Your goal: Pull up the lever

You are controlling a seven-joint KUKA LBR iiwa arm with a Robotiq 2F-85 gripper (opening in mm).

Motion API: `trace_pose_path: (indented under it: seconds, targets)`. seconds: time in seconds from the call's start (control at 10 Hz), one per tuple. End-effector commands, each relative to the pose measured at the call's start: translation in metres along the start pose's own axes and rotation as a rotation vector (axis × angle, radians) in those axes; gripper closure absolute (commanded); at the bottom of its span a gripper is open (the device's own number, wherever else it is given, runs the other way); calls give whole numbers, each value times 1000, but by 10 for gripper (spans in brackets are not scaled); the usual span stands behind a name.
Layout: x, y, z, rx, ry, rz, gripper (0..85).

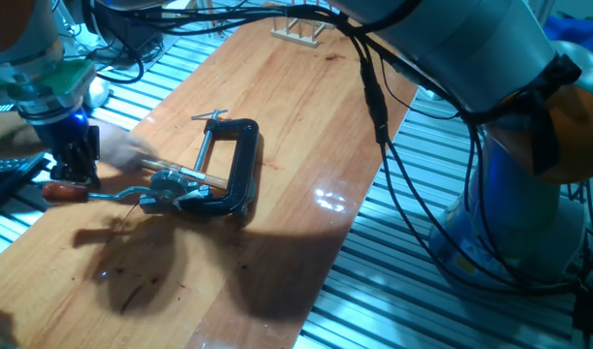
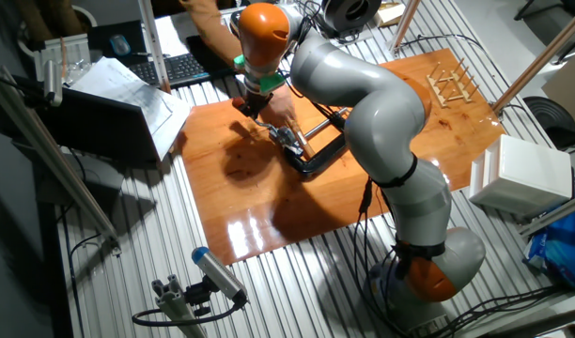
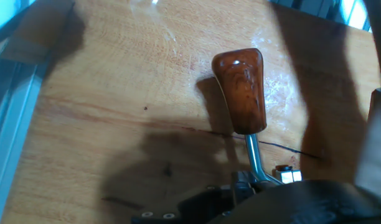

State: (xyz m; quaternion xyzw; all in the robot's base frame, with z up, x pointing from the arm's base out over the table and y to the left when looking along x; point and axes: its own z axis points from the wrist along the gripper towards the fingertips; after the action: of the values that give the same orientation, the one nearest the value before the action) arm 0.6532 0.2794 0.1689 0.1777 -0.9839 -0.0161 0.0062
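**Gripper at the lever's arm beside the wooden knob**

The gripper (image 1: 72,167) is seen at the near left edge of the wooden table (image 1: 306,107), its dark fingers pointing down at the knob end of the lever (image 1: 93,194). Whether the fingers are spread or pressed together cannot be told: in the fixed views they merge into one dark shape, and in the hand view only a blurred edge of one finger is caught at the right. Contact with the knob cannot be confirmed either.

The lever is shown held up well above the board, its red-brown knob pointing left and its thin silver arm running right to a small silver hub (image 1: 164,190). In the hand view the knob (image 3: 241,89) fills the centre, which suggests the hand has been lined up on it so that the lever can be lifted.

The hub is at a black C-clamp (image 1: 234,170) that does not grip the board. A pale wooden handle (image 1: 185,173) lies across the clamp.

The board is glossy and rests on a ribbed metal bench (image 1: 413,262). A small wooden rack (image 1: 298,31) stands at the far end. Cables, a keyboard (image 2: 179,68) and papers (image 2: 128,84) are visible around it.
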Motion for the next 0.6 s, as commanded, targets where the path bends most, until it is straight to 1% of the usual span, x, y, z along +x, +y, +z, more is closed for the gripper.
trace_pose_path:
  seconds: [0.0,0.1,0.2,0.3,0.4,0.5]
  targets:
    - [0,0,0,12,0,-10,850]
    - [-1,0,0,12,0,-19,850]
    - [-1,-1,0,22,4,-31,850]
    - [0,-2,0,23,4,-36,850]
    - [1,-3,-1,15,4,-37,850]
    - [1,-4,-1,24,6,-54,850]
